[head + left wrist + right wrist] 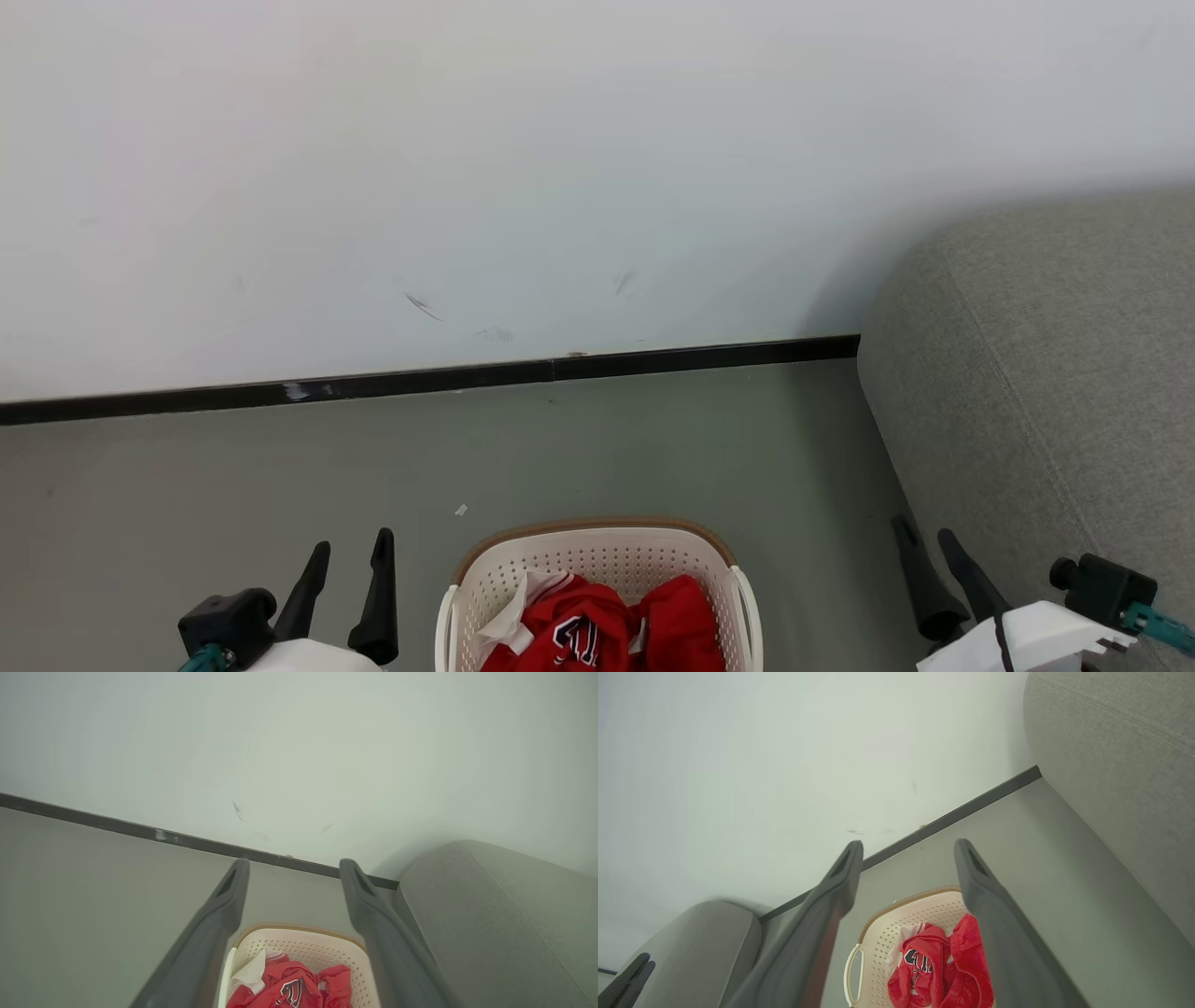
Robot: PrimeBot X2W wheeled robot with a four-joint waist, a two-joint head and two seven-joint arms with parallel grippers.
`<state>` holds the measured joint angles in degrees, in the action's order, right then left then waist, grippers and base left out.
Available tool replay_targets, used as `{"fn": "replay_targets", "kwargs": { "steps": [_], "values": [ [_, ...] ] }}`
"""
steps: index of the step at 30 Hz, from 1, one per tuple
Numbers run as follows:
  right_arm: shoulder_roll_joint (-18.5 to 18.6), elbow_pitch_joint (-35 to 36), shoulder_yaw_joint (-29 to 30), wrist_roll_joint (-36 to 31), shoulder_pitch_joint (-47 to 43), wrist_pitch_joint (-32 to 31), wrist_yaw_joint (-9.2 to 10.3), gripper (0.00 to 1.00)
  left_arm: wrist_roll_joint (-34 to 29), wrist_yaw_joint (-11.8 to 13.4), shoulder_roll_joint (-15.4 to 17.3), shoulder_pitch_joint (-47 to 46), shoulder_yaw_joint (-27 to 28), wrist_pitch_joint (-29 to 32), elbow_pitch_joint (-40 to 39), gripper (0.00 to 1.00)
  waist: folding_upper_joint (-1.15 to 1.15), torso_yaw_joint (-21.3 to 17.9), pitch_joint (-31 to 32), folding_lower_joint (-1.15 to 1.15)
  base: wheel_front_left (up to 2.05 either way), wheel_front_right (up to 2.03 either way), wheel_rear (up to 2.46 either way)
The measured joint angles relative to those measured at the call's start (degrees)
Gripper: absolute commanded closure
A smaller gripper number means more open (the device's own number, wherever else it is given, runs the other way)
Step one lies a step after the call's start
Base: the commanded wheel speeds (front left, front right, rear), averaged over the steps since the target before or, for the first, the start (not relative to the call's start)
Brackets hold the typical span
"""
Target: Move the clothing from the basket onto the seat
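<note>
Both pincers stand open and empty, our left pincer (353, 541) and our right pincer (924, 528) flanking the basket (607, 558) on the near floor (233, 485), where the red clothing (583, 627) lies heaped inside, so we judge nothing moved yet to the grey seat (1046, 373) at the right, with every piece left.

Basket (597, 525) open on top, straight drop onto clothing (597, 630). Bare floor (280, 467) left of it and back to the wall (560, 187). Seat (1055, 373) walls off the right side, its flank just beside right claw (924, 527); floor gap between basket and seat.
</note>
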<state>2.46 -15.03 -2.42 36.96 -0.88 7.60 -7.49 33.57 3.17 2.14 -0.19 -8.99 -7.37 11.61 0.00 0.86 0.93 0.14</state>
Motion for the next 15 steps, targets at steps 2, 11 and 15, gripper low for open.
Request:
{"fn": "replay_targets", "kwargs": {
  "steps": [2, 11, 15],
  "values": [
    [0.0, 0.0, 0.0, -2.2, 0.0, 0.3, 0.01, 0.00, -1.8, 0.7, 0.0, 0.0, -0.4, -0.4, 0.0, 0.00, 0.00, 0.0, -0.1, -0.03, 0.00, 0.00, 0.00],
    [-0.1, 0.3, -0.1, -11.2, 0.2, 2.1, 0.00, 0.00, -9.2, 2.5, 0.1, 0.0, -2.4, -2.4, -0.3, 0.00, 0.00, 0.0, -0.1, -0.08, 0.00, 0.00, 0.00],
    [-0.1, 0.6, -0.1, -14.9, 0.2, 2.7, 0.00, 0.00, -12.4, 3.4, 0.2, 0.0, -3.2, -3.1, -0.4, 0.00, 0.00, 0.0, -0.1, -0.09, 0.00, 0.00, 0.00]
  ]
}}
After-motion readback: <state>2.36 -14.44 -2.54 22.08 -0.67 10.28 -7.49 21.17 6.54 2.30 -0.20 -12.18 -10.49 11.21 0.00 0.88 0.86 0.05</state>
